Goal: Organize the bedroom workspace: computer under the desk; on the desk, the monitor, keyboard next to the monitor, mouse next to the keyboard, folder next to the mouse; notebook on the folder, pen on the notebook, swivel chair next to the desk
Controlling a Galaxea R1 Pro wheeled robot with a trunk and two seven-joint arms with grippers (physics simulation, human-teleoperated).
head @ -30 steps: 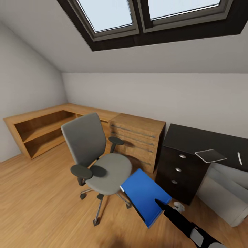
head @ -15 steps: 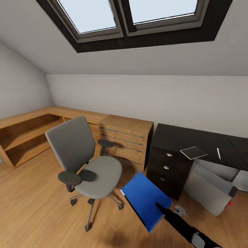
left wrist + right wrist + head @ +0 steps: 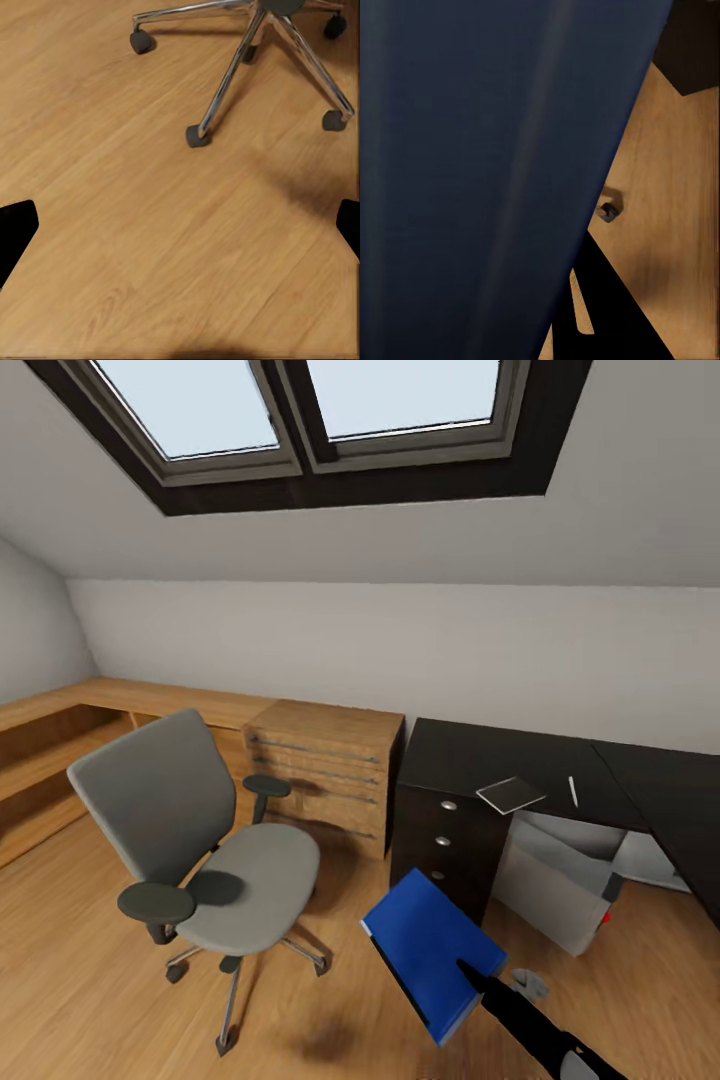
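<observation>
Folder clamped in right gripper, hiding fingertips; left gripper spread, fingers edge-cropped.

The dark desk carries a grey notebook and a white pen just beside it. The swivel chair stands on the wooden floor.

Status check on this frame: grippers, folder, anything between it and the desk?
Right gripper shut on blue folder, held off the floor. Left jaws open, empty. Swivel chair aside; black desk ahead, path unobstructed.
</observation>
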